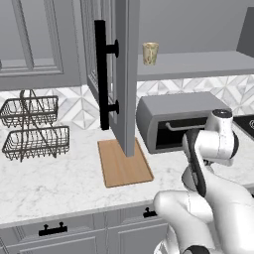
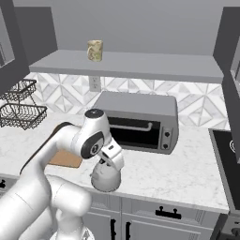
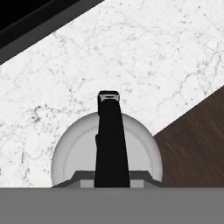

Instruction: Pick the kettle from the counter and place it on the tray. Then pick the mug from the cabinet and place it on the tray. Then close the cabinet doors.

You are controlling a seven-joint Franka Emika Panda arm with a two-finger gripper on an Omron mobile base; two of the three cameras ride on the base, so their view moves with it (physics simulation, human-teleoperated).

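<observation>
Kettle point(image 2: 105, 178) held above tabletop point(image 2: 187, 173), directly beneath end effector point(image 2: 111, 161), near tray point(image 2: 65, 159). End effector at kettle top; kettle gripped. Mug point(image 2: 95, 50) on cabinet shelf.

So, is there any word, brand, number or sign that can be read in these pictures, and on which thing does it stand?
None can be read.
Toaster oven: small knobs on its front, no readable marks.
Mug: a mottled pattern, no letters.
Kettle, tray, cabinet door: plain surfaces, no text.
</observation>
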